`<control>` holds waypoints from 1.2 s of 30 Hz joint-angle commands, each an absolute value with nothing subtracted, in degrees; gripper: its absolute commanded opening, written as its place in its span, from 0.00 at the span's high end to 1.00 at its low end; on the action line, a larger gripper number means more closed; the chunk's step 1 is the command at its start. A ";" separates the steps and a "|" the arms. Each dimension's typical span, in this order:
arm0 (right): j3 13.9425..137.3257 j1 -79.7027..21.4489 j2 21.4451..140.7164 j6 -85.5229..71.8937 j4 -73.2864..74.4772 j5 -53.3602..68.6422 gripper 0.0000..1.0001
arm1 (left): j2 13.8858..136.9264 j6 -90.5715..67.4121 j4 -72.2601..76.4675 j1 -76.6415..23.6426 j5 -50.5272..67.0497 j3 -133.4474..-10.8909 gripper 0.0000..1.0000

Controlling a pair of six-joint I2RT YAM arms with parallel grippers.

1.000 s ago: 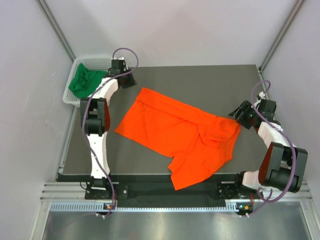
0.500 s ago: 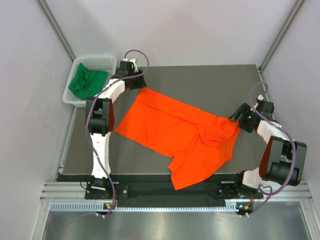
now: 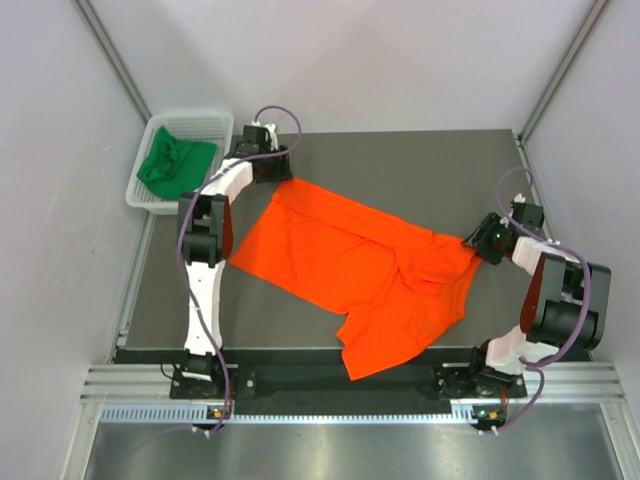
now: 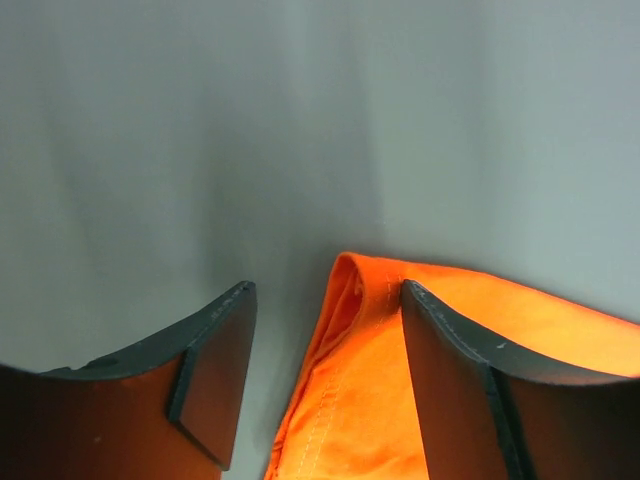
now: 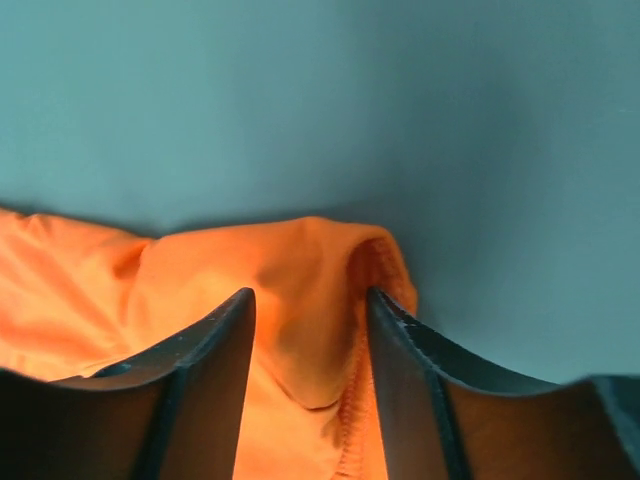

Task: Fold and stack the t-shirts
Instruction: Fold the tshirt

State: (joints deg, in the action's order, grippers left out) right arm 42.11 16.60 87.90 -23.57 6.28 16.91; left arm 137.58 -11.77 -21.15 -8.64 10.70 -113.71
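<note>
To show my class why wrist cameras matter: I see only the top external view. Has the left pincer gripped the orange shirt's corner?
Observer: Not gripped. The left wrist view shows the left pincer open, with a hemmed corner of the orange shirt lying between its fingers.
Operator: And the right one?
Observer: The right pincer straddles a bunched fold of the same shirt. It is not squeezing yet.

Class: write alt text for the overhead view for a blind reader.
An orange shirt lies spread on a dark table, left arm and right arm at its ends. A green shirt sits bunched in a white basket at far left.
</note>
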 commanded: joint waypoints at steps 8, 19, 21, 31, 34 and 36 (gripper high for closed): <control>43.42 17.75 89.03 -22.76 4.66 13.54 0.69 | 143.08 -10.19 -23.11 -7.56 13.19 -120.32 0.46; 42.10 17.75 88.33 -23.99 2.55 7.91 0.94 | 145.73 -14.59 -25.23 -4.40 7.14 -122.79 1.00; 42.36 17.67 88.68 -24.26 0.71 8.26 0.94 | 144.06 -15.12 -22.61 -3.87 5.46 -120.25 1.00; 48.16 15.91 94.92 -24.87 0.70 9.67 0.95 | 140.98 -16.53 -16.35 -2.90 6.13 -118.21 1.00; 47.90 15.91 93.96 -24.61 1.41 10.11 0.94 | 141.24 -14.51 -17.05 -2.90 15.01 -119.53 0.76; 46.68 15.91 92.73 -24.52 1.14 10.19 0.94 | 140.81 -13.71 -17.49 -2.90 19.22 -118.92 0.59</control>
State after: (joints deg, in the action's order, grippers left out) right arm 46.30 16.27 94.13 -24.93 2.66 11.62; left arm 142.61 -15.27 -16.32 -2.79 11.05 -118.80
